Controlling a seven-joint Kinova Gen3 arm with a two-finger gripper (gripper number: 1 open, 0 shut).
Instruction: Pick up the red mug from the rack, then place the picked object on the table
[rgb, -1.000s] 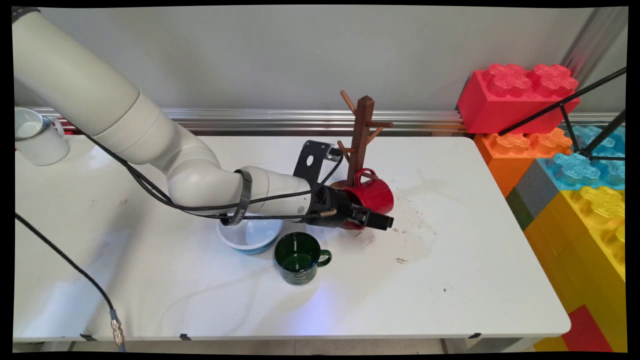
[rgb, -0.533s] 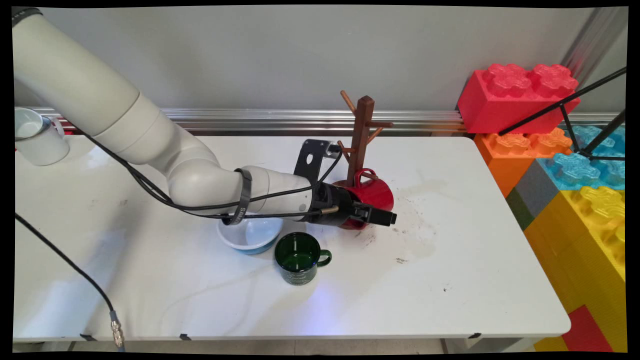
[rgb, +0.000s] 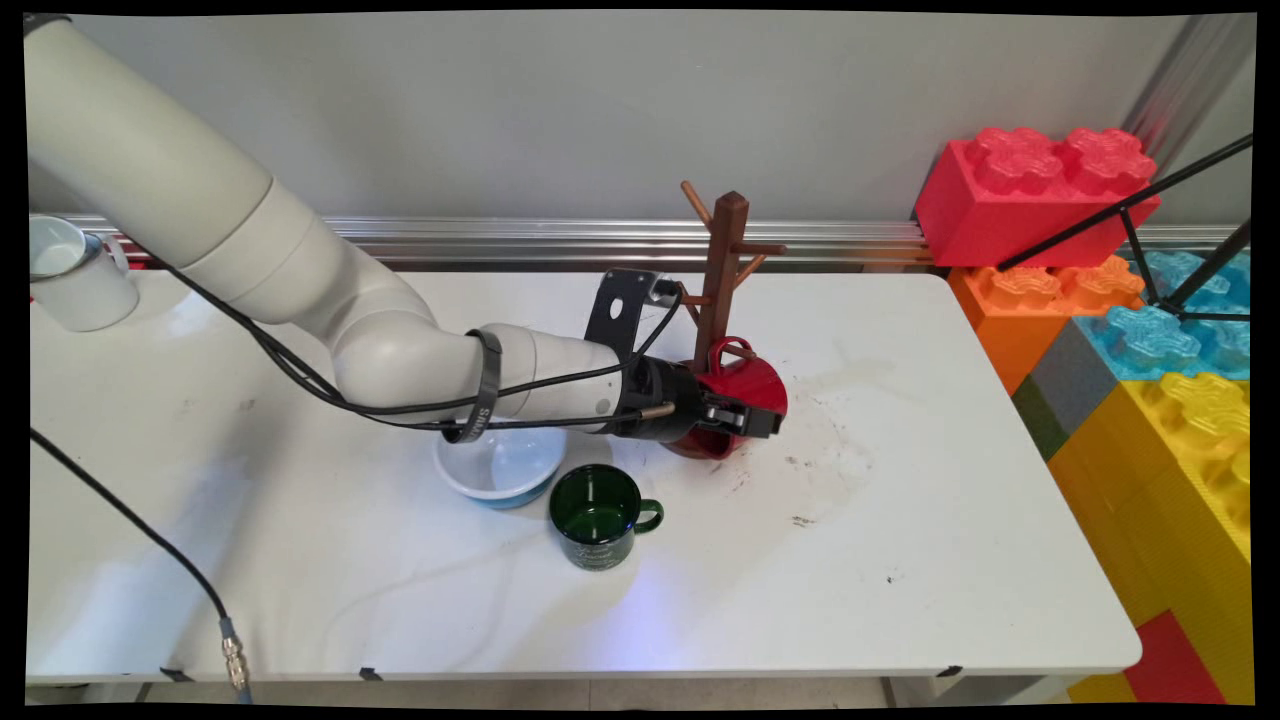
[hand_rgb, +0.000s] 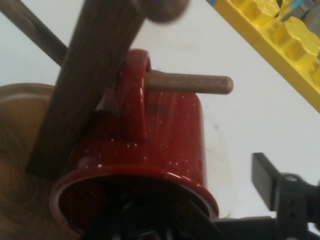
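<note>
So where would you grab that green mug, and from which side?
Its rim, from straight above, I'd say: the green mug stands upright, mouth open, so one finger fits inside. The white bowl sits close beside it; the handle points to the picture's right.

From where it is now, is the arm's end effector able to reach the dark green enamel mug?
Probably yes. The dark green enamel mug stands open on the table just near of the end effector, which is at the red mug.

The main view looked down across the white table (rgb: 900, 560) toward the wall. The hand view sat close against the glossy red enamel mug (hand_rgb: 165, 145) (rgb: 752, 385), which both views shared.
</note>
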